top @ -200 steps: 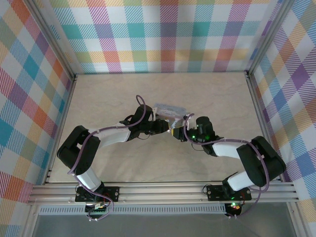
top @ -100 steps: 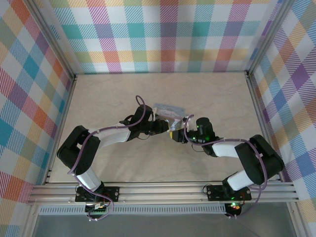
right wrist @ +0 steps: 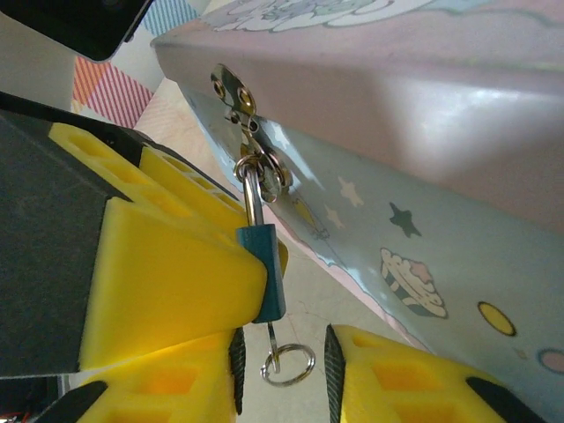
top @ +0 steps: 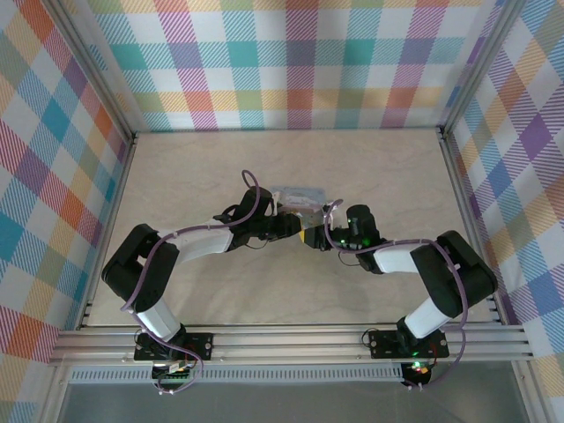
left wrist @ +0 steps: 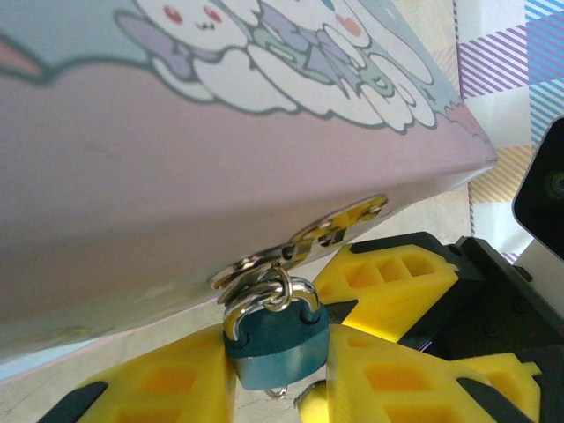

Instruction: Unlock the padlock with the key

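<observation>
The left gripper [left wrist: 278, 374] has its jaws clamped on the padlock [right wrist: 262, 273], hanging from the tin's [right wrist: 423, 203] hasp [right wrist: 231, 95]; the key [right wrist: 273, 335] sits in its keyhole between the right gripper's [right wrist: 282, 361] parted jaws; these should pinch the key squarely, then twist gently without pulling.

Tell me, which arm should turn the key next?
Probably right. The right gripper straddles the key stuck in the padlock, while the left gripper holds the padlock.
</observation>
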